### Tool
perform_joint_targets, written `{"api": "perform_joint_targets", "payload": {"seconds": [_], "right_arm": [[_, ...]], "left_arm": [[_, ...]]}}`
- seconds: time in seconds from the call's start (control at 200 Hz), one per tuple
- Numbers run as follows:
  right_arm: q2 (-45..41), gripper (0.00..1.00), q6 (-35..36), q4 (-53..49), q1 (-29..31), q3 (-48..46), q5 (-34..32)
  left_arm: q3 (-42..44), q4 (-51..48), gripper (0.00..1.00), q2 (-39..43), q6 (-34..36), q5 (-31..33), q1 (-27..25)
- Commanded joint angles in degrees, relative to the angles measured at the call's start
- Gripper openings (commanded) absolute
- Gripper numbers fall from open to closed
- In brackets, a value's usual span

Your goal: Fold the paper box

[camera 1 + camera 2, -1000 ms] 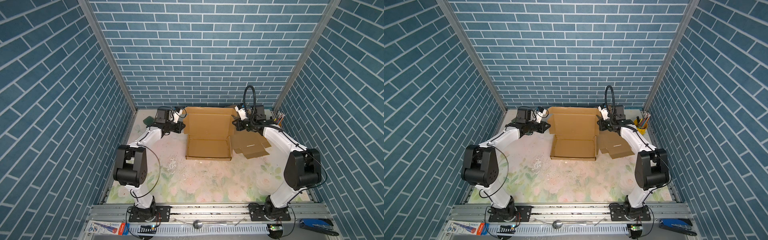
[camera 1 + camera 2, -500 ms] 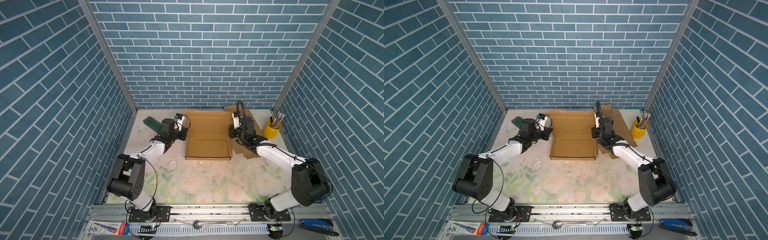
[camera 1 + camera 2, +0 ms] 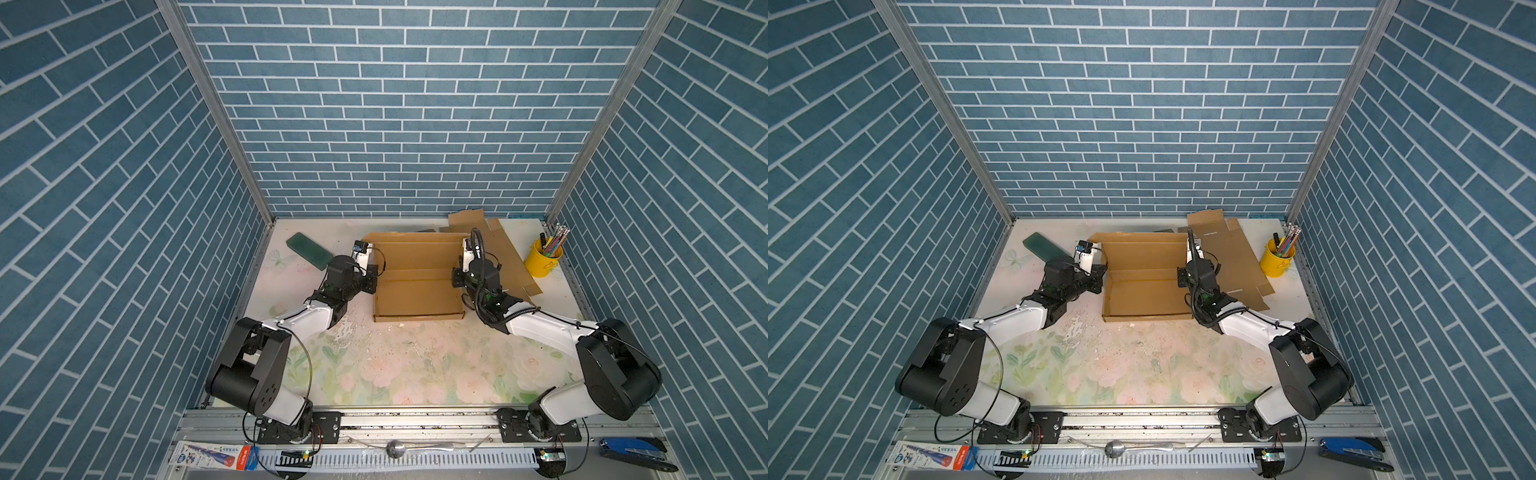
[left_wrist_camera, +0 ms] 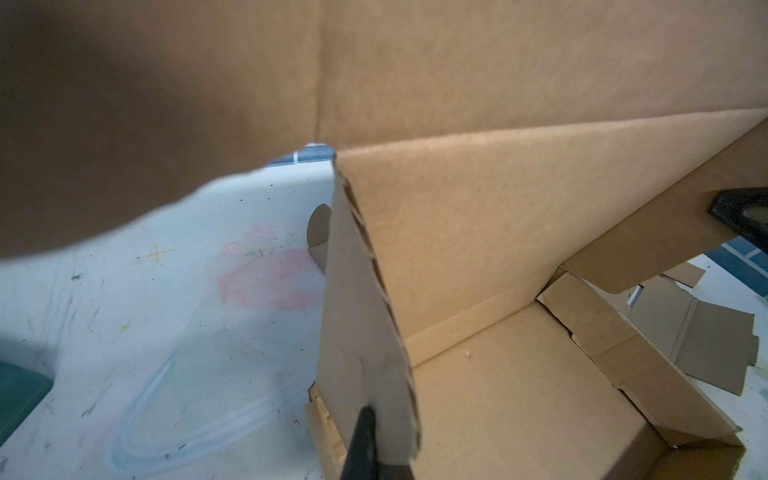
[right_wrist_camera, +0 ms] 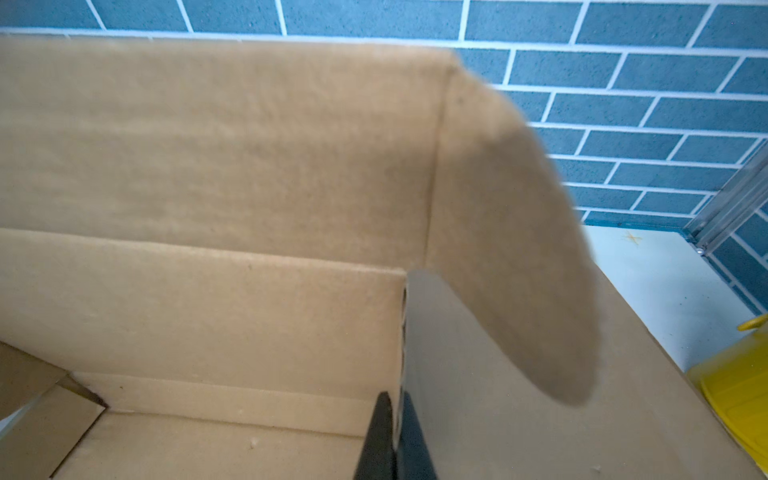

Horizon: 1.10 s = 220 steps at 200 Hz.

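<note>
Left tool point(image 3: 375, 277) in a top view is clenched on the left side wall of the paper box point(image 3: 417, 297), and the right tool point(image 3: 457, 279) is clenched on the opposite wall. The box sits open on the bench point(image 3: 399, 365) between the two tools, its tall back panel standing up beyond them. Past the left tool, on its outer side, lies a dark green slab point(image 3: 309, 251). On the outer side of the right tool a flat cardboard sheet point(image 3: 505, 259) lies on the bench, with a yellow cup point(image 3: 540, 264) of pencils beyond it.

In a top view again, the left tool point(image 3: 1100, 279) and right tool point(image 3: 1181, 277) grip the box point(image 3: 1142, 297) from either side, the cup point(image 3: 1276, 262) well apart from both.

From the left wrist, the left tool point(image 4: 374, 451) pinches the upright side wall, one dark finger point(image 4: 363, 436) pressed against its outer face; the box floor point(image 4: 519, 395) lies on the inner side and bare bench point(image 4: 166, 332) on the outer.

From the right wrist, the right tool point(image 5: 397, 436) is closed on the wall's corrugated edge, the back panel point(image 5: 216, 158) ahead of it and the cup point(image 5: 735, 382) off to its outer side
</note>
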<state>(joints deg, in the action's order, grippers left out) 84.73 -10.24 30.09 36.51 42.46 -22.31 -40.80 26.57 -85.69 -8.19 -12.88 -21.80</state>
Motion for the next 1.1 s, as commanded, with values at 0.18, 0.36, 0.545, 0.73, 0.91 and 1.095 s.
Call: {"api": "perform_joint_targets", "payload": {"seconds": [0.18,0.36,0.545,0.73,0.91,1.095], "right_arm": [[-1.2,0.0,0.7,7.9,3.6,-6.4,0.5],[-2.2,0.0,0.6,10.1,4.4,-10.2,0.0],[-2.4,0.0,0.4,13.0,4.8,-14.0,0.5],[-2.2,0.0,-0.2,15.7,5.9,-16.7,0.3],[-2.1,0.0,-0.4,16.0,6.8,-17.8,-0.3],[-2.1,0.0,-0.9,16.8,7.1,-19.5,-0.4]], "left_arm": [[4.7,2.6,0.04,1.1,-0.3,-1.0,-3.3],[7.7,5.0,0.04,0.9,-0.6,0.2,-4.4],[10.5,6.2,0.04,1.0,-0.9,1.1,-5.1],[13.7,7.4,0.04,1.7,-1.1,1.9,-5.4],[15.8,9.0,0.04,1.7,-1.5,2.2,-5.7],[17.5,8.5,0.04,2.8,-1.3,3.3,-5.7]]}}
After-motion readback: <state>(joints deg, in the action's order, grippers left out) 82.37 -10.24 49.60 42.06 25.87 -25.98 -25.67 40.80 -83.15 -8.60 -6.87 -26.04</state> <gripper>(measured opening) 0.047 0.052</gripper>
